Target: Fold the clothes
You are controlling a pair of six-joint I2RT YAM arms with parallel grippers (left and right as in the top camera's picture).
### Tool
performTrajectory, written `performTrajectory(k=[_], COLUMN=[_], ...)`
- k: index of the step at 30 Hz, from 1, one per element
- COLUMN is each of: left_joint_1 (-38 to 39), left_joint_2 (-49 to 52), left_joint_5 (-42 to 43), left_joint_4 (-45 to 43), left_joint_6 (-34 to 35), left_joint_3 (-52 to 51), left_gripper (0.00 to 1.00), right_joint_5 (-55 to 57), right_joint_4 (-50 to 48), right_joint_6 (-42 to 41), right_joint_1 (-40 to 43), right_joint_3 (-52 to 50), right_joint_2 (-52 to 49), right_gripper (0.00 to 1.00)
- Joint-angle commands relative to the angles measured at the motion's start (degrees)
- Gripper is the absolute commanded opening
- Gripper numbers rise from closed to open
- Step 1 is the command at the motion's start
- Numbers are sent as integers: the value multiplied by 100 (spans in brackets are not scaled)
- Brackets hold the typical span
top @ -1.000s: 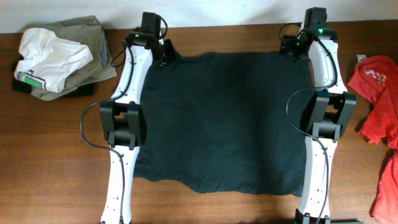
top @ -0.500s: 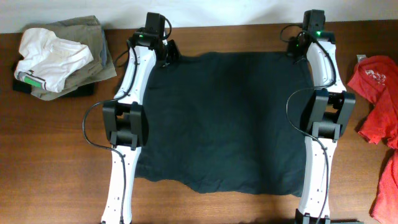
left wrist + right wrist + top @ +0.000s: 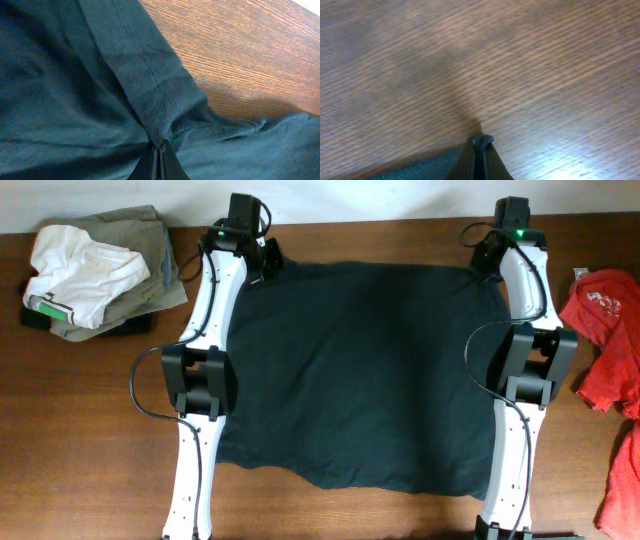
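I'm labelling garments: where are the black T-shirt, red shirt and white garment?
black T-shirt (image 3: 360, 370), overhead view, centre of cloth
red shirt (image 3: 608, 330), overhead view, upper part
white garment (image 3: 85, 270), overhead view, crumpled middle

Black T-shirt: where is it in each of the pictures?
Overhead: the black T-shirt lies spread flat in the middle of the picture.
Left wrist: it fills the left and bottom, its hem running down to the left tool.
Right wrist: only a dark sliver at bottom left, beside the right tool.
Shared landmark: the brown wooden table.

Khaki-and-white garment pile (image 3: 95, 268), red shirt (image 3: 606, 332)
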State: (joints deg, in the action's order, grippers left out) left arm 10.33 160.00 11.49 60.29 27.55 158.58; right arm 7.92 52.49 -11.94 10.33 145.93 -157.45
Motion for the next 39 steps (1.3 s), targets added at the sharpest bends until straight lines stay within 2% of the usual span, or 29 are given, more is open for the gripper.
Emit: performTrajectory(k=[1,6,8,11,13,14,15,16,17,19,22,26,31,35,37,39], left_joint_1=[-39,-92,-138,-160,-162,-162,-162,-162,-162,-162,-162,-155,-149,-138,-140,-140], left_joint_2=[48,48,48,-37,-92,-96,-96,-96,-96,-96,-103,-149,-640,-1381,-1801,-1991], left_joint_5=[-232,-258,-389,-1176,-1176,-1174,-1174,-1176,-1176,-1266,-1281,-968,-870,-1121,-1154,-1154], left_joint_4=[127,560,964,2343,2511,2647,2811,3005,3185,3626,3644,3644,3644,3644,3644,3644], left_joint_6=[-199,-354,-413,-535,-538,-538,-535,-535,-535,-535,-686,-905,-1185,-1355,-1355,-1357], left_joint_3=[474,953,1357,2135,2135,2135,2135,2131,2131,2131,2114,2114,1985,1016,380,157], left_gripper=[1,1,1,1,1,1,1,1,1,1,1,1,1,1,1,1], right_joint_5=[264,267,275,328,328,326,328,328,326,310,284,-48,-621,-621,-562,-310], right_joint_4=[221,785,1152,1952,2284,2594,2859,3119,3351,3786,4369,4485,4487,4487,4485,4485], right_joint_6=[-57,-103,-105,-577,-616,-614,-612,-614,-621,-728,-811,-756,-179,-179,-177,-155], right_joint_1=[170,175,177,212,225,223,212,214,214,214,212,214,212,208,208,210], right_joint_3=[-81,573,957,1899,2417,2780,3014,3178,3265,3309,3414,3414,3237,2107,1152,603], right_joint_2=[-94,-31,-31,-9,-9,-9,-9,-9,-9,-9,28,310,1099,1937,2581,2883], right_gripper=[4,4,4,4,4,6,13,12,4,4,4,4,4,4,4,4])
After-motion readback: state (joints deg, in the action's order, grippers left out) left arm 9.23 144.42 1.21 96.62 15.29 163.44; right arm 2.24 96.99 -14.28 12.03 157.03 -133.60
